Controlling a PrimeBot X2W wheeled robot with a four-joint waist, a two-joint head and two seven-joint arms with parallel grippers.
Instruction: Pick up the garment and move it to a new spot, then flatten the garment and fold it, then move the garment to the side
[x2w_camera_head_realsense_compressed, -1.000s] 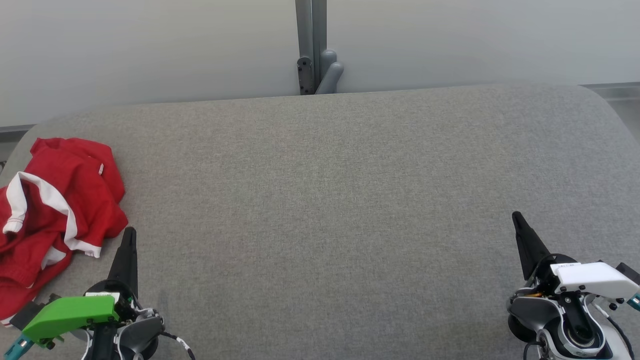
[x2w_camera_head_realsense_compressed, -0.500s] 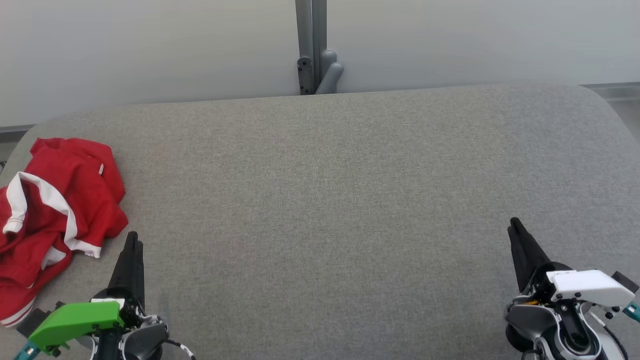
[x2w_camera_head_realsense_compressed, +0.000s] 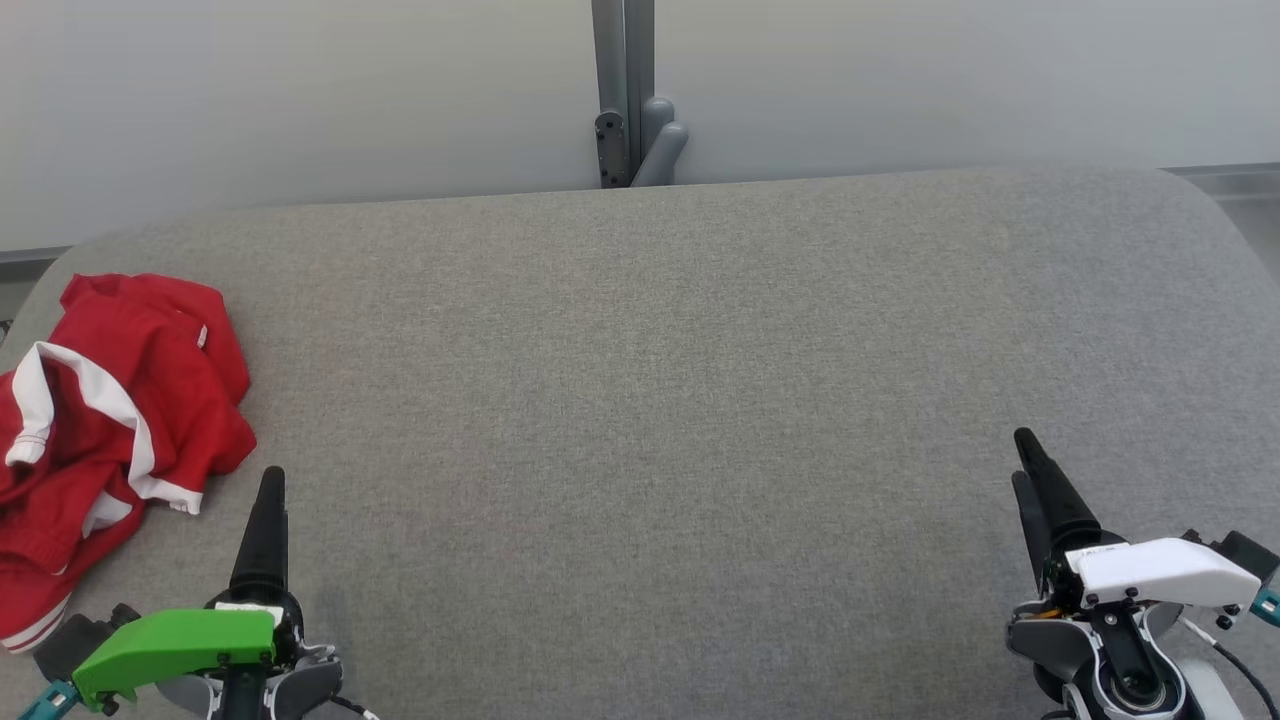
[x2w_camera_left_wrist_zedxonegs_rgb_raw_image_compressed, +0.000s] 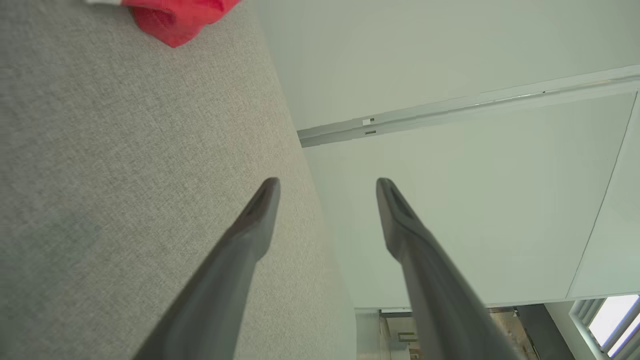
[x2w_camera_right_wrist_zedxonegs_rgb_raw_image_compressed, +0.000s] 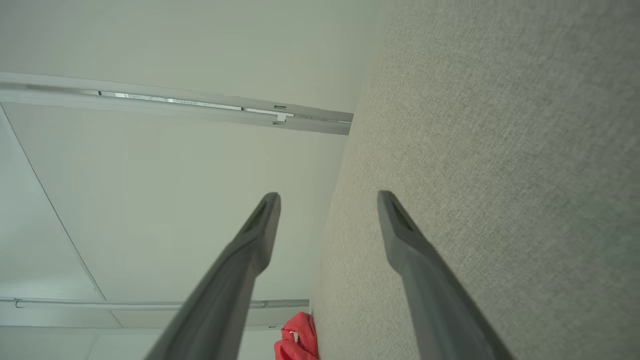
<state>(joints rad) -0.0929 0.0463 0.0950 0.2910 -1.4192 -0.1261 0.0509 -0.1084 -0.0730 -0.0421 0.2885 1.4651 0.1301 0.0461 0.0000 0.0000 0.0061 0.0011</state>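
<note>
The red garment lies crumpled at the left edge of the grey tabletop, its white trim showing, and part of it runs off the side. It has not budged over the last second.

What has changed is the two arms. A second ago each pair of fingers was pinched into a single dark spike. Now the left fingers are parted with nothing between them. From the head they line up edge-on, but the left wrist view shows the two tips well apart, one over the cloth surface and one against the pale wall. The right fingers have parted as well: two tips show where there was one, and the right wrist view has them spread wide and empty.

Both arms have also drawn back a little toward the robot. The green-capped left wrist sits lower and slightly further right than before, its tip near the garment's hem but not touching it. The white-capped right wrist has dropped lower too, well away at the far right.

A corner of the garment shows at the top of the left wrist view, and a small red patch at the bottom of the right one.
</note>
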